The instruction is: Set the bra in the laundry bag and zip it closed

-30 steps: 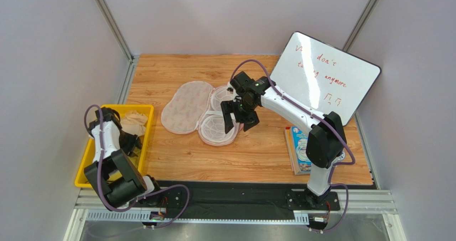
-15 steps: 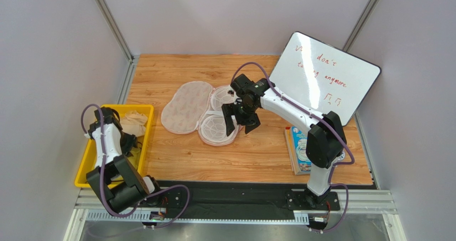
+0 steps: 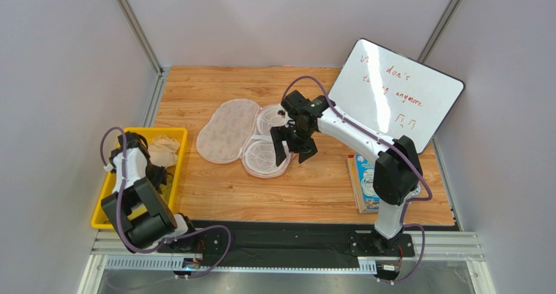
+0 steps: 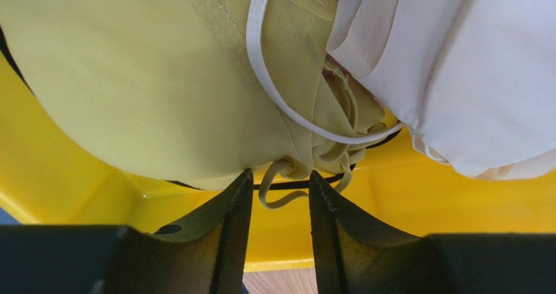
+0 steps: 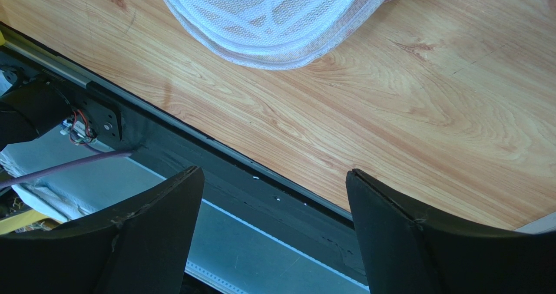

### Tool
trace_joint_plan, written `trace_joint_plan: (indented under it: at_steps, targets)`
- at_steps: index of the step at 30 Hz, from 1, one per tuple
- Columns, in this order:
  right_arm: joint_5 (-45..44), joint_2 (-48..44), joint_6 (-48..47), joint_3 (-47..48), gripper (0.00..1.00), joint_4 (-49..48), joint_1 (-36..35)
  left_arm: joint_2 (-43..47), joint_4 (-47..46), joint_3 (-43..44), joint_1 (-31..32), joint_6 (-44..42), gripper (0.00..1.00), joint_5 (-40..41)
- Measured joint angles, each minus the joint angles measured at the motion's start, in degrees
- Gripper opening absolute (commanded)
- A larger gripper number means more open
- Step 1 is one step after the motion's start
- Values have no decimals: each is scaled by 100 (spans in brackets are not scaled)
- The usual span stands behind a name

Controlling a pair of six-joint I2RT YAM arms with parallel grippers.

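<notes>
Well, the laundry bag (image 3: 228, 131) lies unzipped on the counter (image 3: 313, 190), its leaf-print beige half beside white mesh domes. Just beside it the right fingers (image 5: 150, 235) gape wide; the left fingers (image 4: 225, 242) stand slightly apart over a yellow garment (image 4: 150, 79).

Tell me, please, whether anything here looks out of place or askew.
The white dry-erase board with red handwriting stands tilted at the far right corner, apparently reaching past the edge of the wooden tabletop. Nothing else stands out; the beige leaf-print fabric laundry bag simply lies unzipped and open.
</notes>
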State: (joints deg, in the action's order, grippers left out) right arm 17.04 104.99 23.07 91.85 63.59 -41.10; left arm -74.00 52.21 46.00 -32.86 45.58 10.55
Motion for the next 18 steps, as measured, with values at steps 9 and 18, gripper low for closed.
trace_joint_plan:
  at_steps: [9, 18]
  targets:
    - [7, 0, 2, -2, 86, 0, -2, 179, 33, 76, 0, -240, 0, 101]
    - [114, 0, 2, -9, 86, 4, -31, 1773, 1130, 1790, 2, -186, 0, 83]
